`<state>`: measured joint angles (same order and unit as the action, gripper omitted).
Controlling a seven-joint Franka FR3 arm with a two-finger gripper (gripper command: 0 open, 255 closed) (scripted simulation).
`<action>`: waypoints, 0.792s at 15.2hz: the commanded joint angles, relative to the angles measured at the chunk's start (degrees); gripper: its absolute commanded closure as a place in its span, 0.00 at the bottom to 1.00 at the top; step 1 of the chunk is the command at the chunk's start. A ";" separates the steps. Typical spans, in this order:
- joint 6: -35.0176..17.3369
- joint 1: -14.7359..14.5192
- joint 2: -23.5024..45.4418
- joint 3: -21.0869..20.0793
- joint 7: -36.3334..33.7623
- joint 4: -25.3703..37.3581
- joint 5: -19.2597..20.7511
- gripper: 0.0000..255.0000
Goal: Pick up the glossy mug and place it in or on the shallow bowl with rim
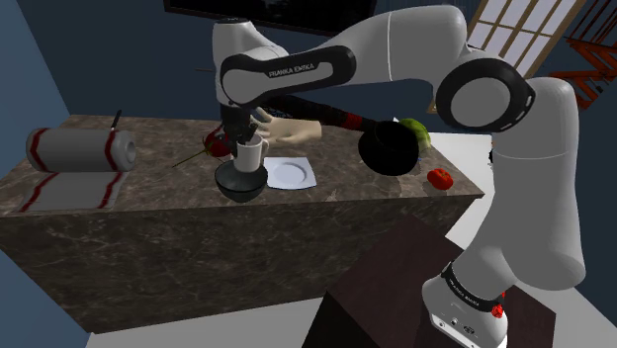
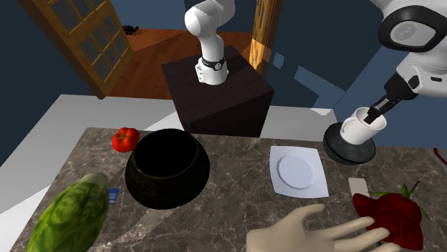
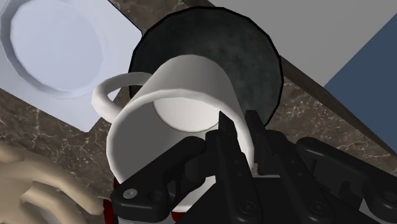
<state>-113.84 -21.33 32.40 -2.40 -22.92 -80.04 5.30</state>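
Fingers [image 3: 224, 130] of the black gripper [image 3: 239, 124] are clamped on the wall of the shiny white mug [image 3: 172, 121], one finger inside the rim and one outside. I see the mug standing upright in the dark round shallow bowl with a rim [image 3: 254, 57]. From my screens it looks like the mug's bottom rests in the bowl, but I cannot be sure it touches. The mug's loop handle points toward the white square plate [image 3: 57, 44], which lies just beside the bowl.

In the shoulder view, the gripper [image 1: 240, 133] comes down from above onto the mug [image 1: 249, 156], and the bowl [image 1: 240, 181] sits near the front edge of the brown marble counter [image 1: 158, 188]. The plate [image 1: 291, 173] is to the bowl's right there. A tan dummy hand [image 1: 287, 130] lies behind them, with a red rose [image 1: 216, 145] close by. Well off to that view's left is a grey rolled towel with red stripes [image 1: 79, 150]. To the right are a big deep black bowl [image 1: 389, 148], a green leafy vegetable [image 1: 415, 131] behind it, and a small red tomato [image 1: 441, 179] near the counter's edge.

In the second exterior view, the mug [image 2: 362, 127] sits in the shallow bowl [image 2: 349, 149] at the right, near the counter's far edge.
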 commanded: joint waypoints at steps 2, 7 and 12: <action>-1.80 0.02 0.99 0.05 -0.10 -0.77 0.08 1.00; -3.64 0.02 1.74 0.09 -0.24 -1.86 0.17 1.00; -3.64 0.02 1.74 0.09 -0.24 -1.85 0.17 1.00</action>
<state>-117.47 -21.30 34.14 -2.31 -23.16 -81.90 5.47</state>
